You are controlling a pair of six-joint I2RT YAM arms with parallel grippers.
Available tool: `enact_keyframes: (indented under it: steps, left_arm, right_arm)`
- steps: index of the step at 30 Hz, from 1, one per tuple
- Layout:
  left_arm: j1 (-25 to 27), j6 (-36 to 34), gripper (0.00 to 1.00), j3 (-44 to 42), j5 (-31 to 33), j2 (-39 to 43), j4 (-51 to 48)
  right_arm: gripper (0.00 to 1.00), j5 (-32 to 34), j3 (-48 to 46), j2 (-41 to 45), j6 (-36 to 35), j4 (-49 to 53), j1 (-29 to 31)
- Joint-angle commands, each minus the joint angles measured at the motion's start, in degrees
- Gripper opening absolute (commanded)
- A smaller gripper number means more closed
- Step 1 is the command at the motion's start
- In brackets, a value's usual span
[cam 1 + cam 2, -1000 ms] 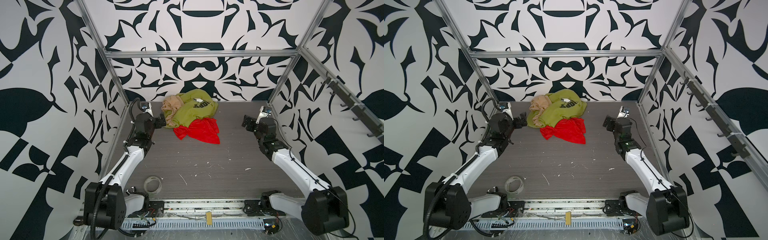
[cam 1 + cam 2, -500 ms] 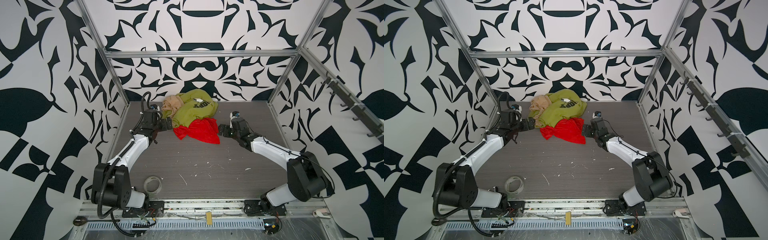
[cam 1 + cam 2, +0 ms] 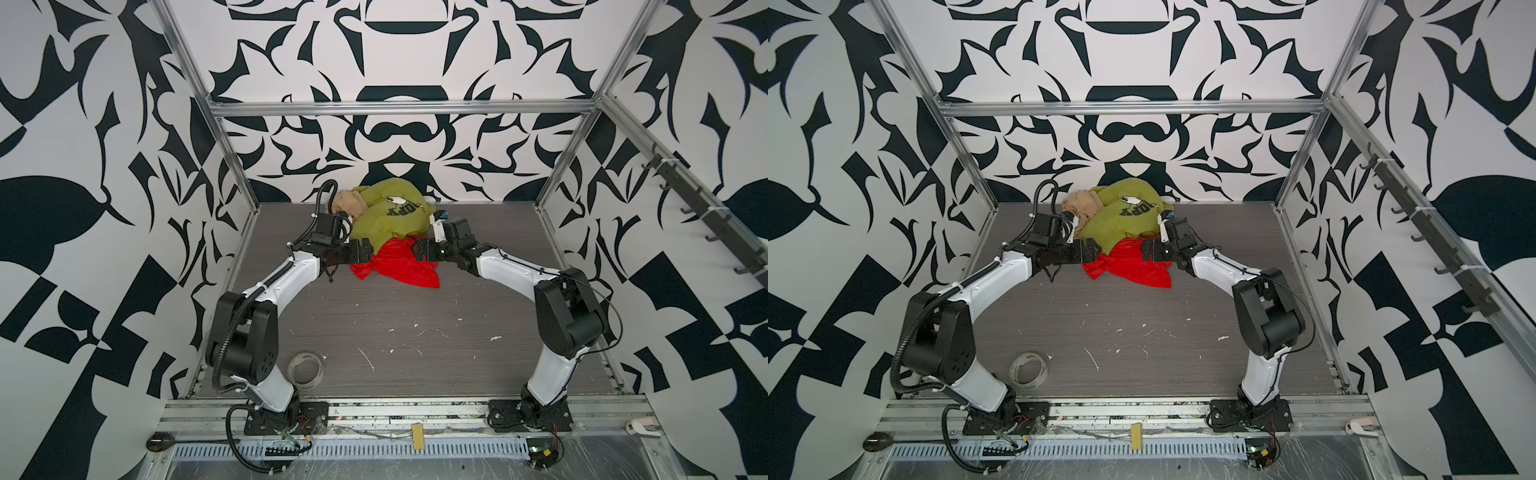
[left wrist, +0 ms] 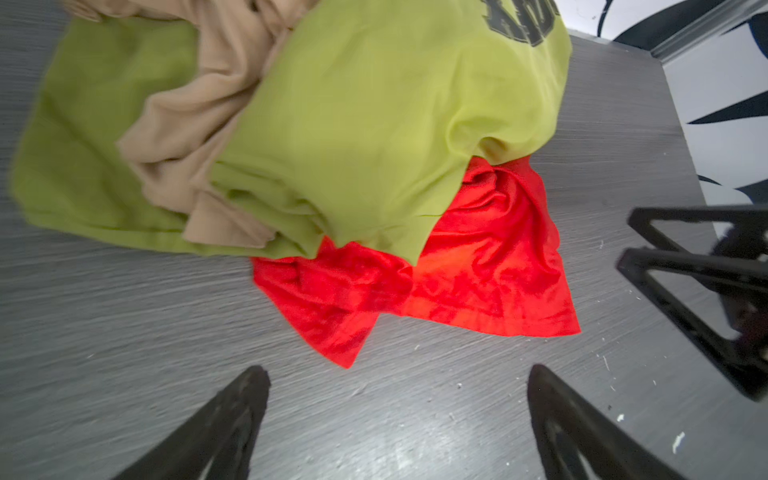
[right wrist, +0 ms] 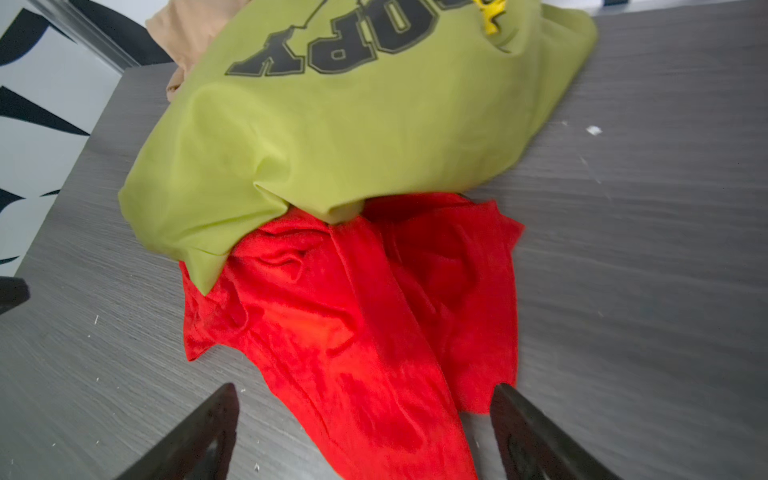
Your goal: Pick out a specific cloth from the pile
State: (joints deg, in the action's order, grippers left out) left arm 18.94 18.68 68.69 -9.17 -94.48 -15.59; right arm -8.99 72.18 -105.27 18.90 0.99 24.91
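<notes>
**A:** Where does the red cloth (image 3: 399,270) lie?

**B:** At the near edge of the pile (image 3: 374,216), crumpled on the desk (image 3: 374,324); its far part is tucked under the green shirt (image 3: 395,224); the rest spreads out toward the arms.

**A:** And the pile itself?

**B:** Close against the back wall; the green shirt is heaped on top with dark lettering showing; a beige cloth (image 3: 345,203) is bunched at its left side in both top views.

**A:** The left tool (image 4: 397,370)?

**B:** Open, jaws spread wide and empty; in its wrist view it hangs over bare desk, just short of a pointed corner of the red cloth; in both top views it sits at the cloth's left edge, beside the shirt's hem.

**A:** The right tool (image 5: 363,388)?

**B:** Open as well, holding nothing; its wrist view shows the two fingers (image 5: 199,436) spread either side of a red fold; whether they touch the fabric I cannot tell; in both top views it faces the left tool across the cloth.

**A:** Anything else on the desk?

**B:** A roll of clear tape (image 3: 306,369) near the left arm's base, well apart from the pile; white flecks are scattered over the grey surface.
</notes>
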Motion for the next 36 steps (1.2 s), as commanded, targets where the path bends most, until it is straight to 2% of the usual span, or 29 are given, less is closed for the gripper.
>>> enact_keyframes:
  steps: [1, 9, 17, 22, 32, 36]
  left_arm:
    - [0.1, 0.8, 1.00, 2.3, -2.6, -2.0, -2.4]
    - [0.1, 1.1, 1.00, 5.0, -12.9, -6.0, -2.5]
    - [0.2, 1.1, 1.00, 5.4, -14.1, -6.5, -2.0]
    - [0.2, 2.0, 1.00, 5.4, -15.8, -6.7, -1.7]
    - [0.2, 3.6, 1.00, 3.6, -16.0, -6.3, -0.1]
    - [0.2, 3.8, 1.00, 3.0, -16.0, -6.0, 0.4]
  right_arm:
    - [0.95, -2.0, 4.8, -0.8, -2.8, 2.4, 0.3]
    - [0.82, -3.5, 11.3, -6.1, -4.5, 5.8, 0.4]
    - [0.67, -4.6, 14.2, -10.2, -4.2, 5.2, 0.3]
    - [0.57, -6.2, 18.6, -13.2, -5.0, 9.5, 0.2]
    - [0.46, -5.9, 19.0, -14.0, -5.0, 9.0, 0.2]
    - [0.35, -6.6, 19.0, -14.3, -4.7, 8.3, 0.3]
